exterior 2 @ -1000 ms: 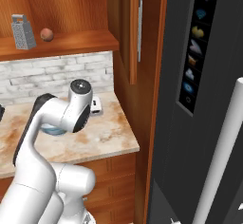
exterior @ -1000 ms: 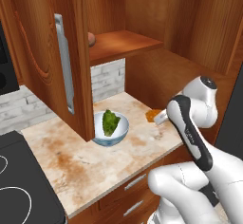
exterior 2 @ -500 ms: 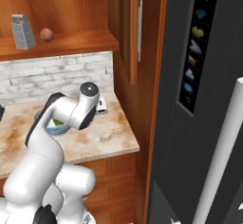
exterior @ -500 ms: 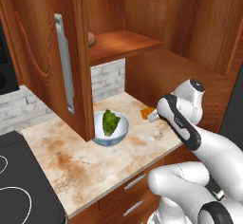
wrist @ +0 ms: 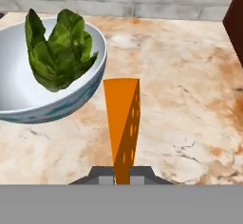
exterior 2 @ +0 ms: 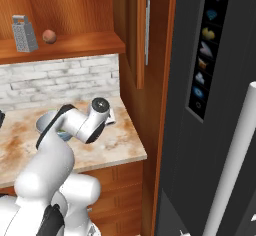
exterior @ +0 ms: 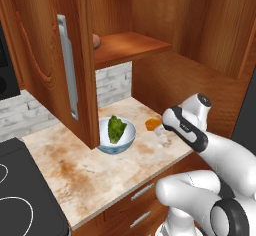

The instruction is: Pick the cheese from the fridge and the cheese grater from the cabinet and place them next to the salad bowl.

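The jaws are clenching an orange cheese (wrist: pixel 122 123) wedge with small holes, just beside the glossy white bowl (wrist: pixel 71 99) holding leafy green lettuce (wrist: pixel 58 47), over the marbled stone surface (wrist: pixel 190 104).

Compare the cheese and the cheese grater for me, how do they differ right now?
The cheese is an orange wedge; the cheese grater is a grey metal box. The cheese is held in the shut pincer just over the counter beside the salad bowl; the grater stands upright on the cabinet shelf.
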